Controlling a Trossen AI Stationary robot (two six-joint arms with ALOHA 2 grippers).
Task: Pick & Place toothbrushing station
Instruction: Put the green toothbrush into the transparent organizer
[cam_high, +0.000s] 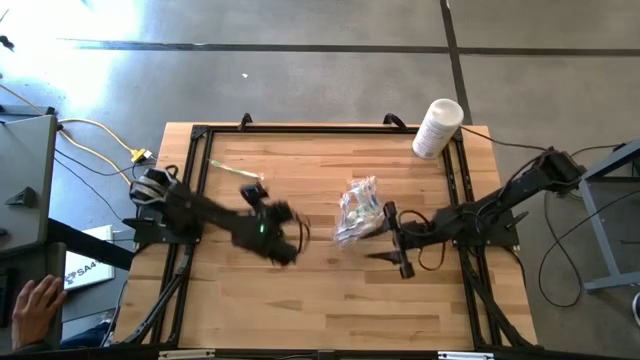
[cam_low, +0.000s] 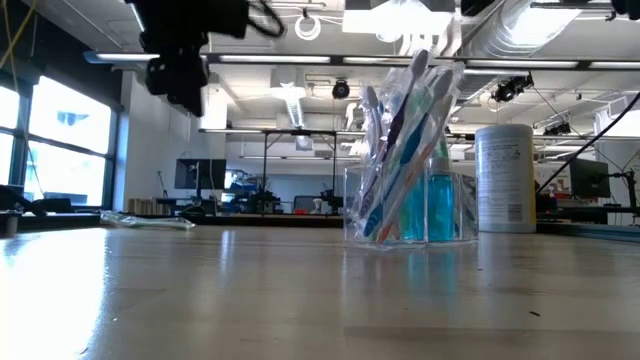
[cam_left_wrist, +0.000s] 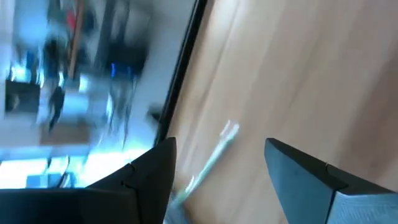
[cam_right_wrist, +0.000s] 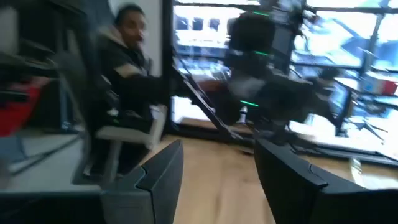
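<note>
A: Since the clear holder (cam_high: 357, 210) already stands upright near the middle of the desk (cam_high: 330, 310), with toothbrushes (cam_low: 405, 150) leaning inside it above the teal tubes (cam_low: 437, 205), is the packing nearly finished?

B: Probably not. One pale green toothbrush (cam_high: 238, 171) lies loose on the far left of the desk, well apart from the holder.

A: So that explains the left gripper (cam_high: 288, 240)?

B: I think so. It hangs above the desk left of the holder, fingers spread wide and empty, and its wrist camera looks down on that loose brush between them.

A: And the right gripper (cam_high: 392, 240)?

B: Just right of the holder, fingers parted with nothing between them, held high above the desk. A white canister (cam_high: 437, 127) stands at the far right corner.
</note>
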